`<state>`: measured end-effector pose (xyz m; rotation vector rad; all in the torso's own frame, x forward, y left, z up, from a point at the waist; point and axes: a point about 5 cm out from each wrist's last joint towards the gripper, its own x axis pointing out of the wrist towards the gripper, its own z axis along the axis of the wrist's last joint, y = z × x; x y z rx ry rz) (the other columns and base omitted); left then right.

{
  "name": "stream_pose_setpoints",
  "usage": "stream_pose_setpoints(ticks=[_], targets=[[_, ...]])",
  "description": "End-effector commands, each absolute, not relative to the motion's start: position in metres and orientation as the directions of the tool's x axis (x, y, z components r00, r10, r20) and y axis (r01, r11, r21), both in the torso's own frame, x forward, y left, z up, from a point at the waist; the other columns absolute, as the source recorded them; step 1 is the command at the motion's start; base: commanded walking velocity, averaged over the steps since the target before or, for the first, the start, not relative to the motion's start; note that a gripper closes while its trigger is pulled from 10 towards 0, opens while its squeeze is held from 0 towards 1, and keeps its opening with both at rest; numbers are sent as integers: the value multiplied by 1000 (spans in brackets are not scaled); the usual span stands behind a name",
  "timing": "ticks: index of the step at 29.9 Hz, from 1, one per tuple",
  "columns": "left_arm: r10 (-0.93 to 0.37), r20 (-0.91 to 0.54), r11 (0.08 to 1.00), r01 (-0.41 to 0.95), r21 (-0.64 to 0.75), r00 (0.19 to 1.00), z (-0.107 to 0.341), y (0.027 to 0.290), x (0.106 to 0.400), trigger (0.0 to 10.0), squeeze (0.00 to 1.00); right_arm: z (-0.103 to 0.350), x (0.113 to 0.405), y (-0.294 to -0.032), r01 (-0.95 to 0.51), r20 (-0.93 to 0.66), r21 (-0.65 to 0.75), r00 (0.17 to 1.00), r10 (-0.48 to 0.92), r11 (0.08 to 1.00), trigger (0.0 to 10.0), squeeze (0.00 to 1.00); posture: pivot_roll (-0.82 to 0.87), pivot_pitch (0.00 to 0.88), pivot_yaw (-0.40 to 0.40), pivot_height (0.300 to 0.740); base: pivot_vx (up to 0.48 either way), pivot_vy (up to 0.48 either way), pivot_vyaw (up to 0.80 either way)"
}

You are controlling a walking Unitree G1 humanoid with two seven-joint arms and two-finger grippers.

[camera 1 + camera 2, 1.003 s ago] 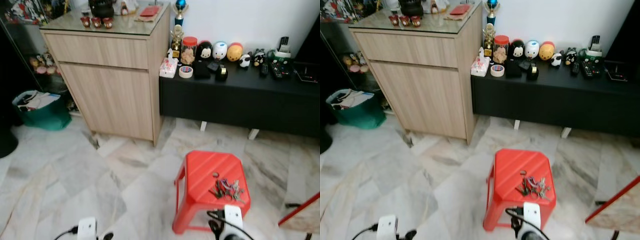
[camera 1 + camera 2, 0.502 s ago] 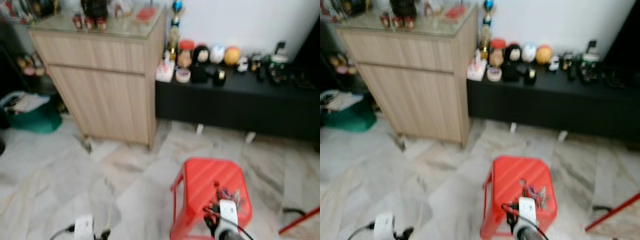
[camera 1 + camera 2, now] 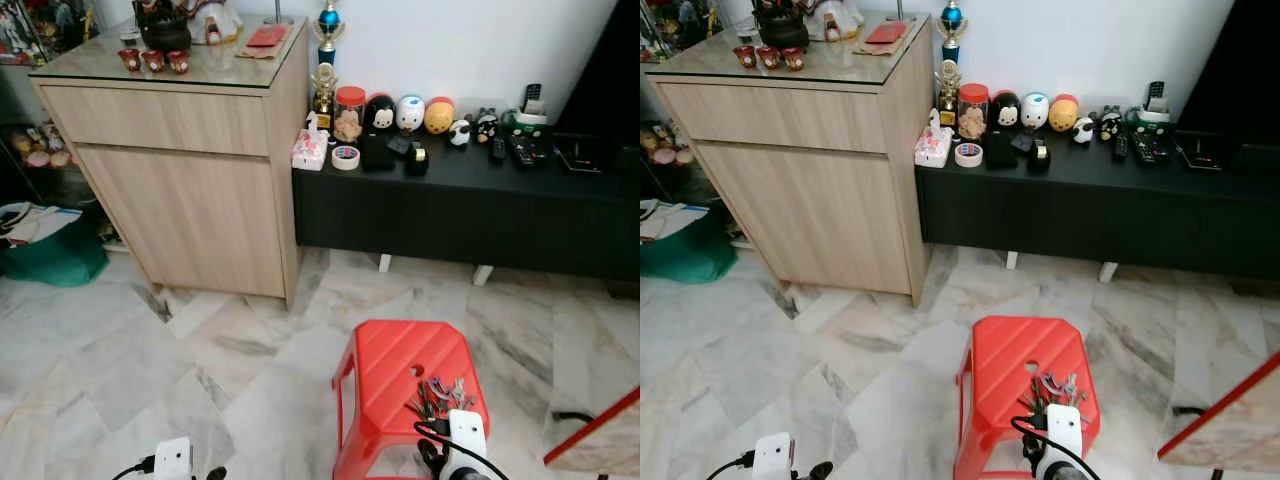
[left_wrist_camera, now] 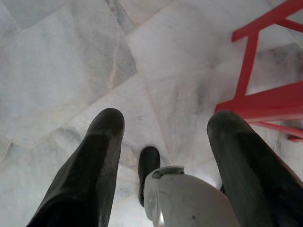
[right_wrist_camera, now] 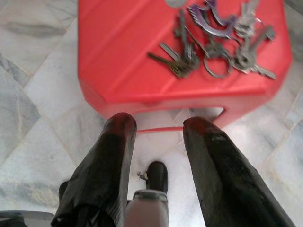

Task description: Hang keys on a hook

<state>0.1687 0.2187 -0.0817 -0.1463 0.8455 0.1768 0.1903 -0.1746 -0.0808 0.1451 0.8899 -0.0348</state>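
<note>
A home living room: wooden cabinet (image 3: 190, 160), low black TV bench (image 3: 470, 200) (toys, remotes), marble floor (image 3: 120, 370).

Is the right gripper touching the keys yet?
Apart. Right wrist view: right gripper open, its fingertips short of the red stool; keys lie untouched on top.

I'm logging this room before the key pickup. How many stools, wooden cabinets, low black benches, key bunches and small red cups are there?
red stool: 1
wooden cabinet: 1
low black bench: 1
bunch of keys: 1
small red cups: 3
Total: 7
</note>
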Motion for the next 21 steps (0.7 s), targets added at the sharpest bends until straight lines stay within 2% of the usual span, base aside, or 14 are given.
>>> stream_pose_setpoints(ticks=[1, 10, 13, 21], targets=[[96, -767, 976, -210, -51, 635, -84, 219, 164, 10000, 0, -81, 191, -173, 82, -778, 118, 627, 41, 990, 10000, 0, 102, 40, -27, 740, 270, 0, 0], [106, -764, 978, -207, -37, 637, -83, 220, 165, 10000, 0, -80, 192, -173, 79, -774, 117, 632, 41, 990, 10000, 0, 101, 38, -27, 740, 28, 0, 0], [113, -743, 980, -199, -27, 660, -80, 221, 170, 10000, 0, -80, 192, -173, 78, -768, 119, 640, 42, 990, 10000, 0, 100, 37, -28, 740, 0, 0, 0], [117, -579, 984, -173, -42, 807, -55, 224, 207, 10000, 0, -74, 198, -172, 63, -702, 153, 710, 63, 986, 10000, 0, 93, 39, -33, 740, 0, 0, 0]])
